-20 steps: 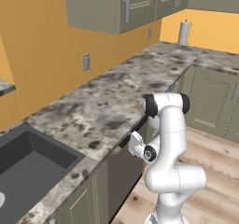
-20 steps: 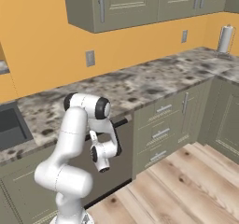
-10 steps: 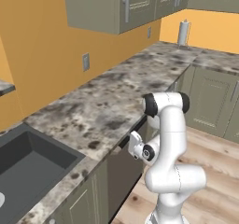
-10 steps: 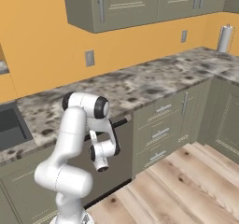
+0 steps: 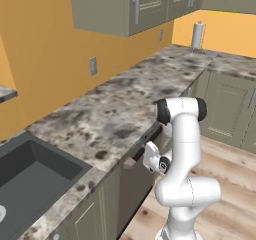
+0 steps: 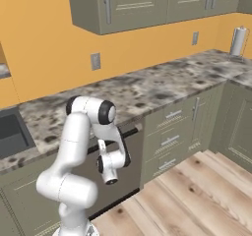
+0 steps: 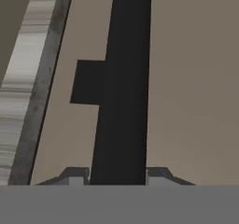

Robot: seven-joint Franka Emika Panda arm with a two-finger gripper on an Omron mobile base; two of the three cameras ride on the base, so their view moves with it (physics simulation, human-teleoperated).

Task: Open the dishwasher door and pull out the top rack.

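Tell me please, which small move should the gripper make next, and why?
Probably pull the handle outward and down. In the hand view the gripper has closed on the bar, one finger on each side, while the door looks shut under the counter.

**White arm, dark joints**

The arm (image 5: 184, 149) is built from glossy white shells, rounded and tube-like, with a fat bulbous segment low down that narrows into a small white base collar. At the top bend a black band is wrapped around the joint, capped by white on both sides; the same black ring can be seen from the right base view (image 6: 104, 113). Smaller dark rings and a round dark disc are set into the wrist near the hand. No cables, screws or lettering can be made out on the shells. In the hand view the fingertips (image 7: 74, 175) are rendered as small grey angular wedges with flat tops.
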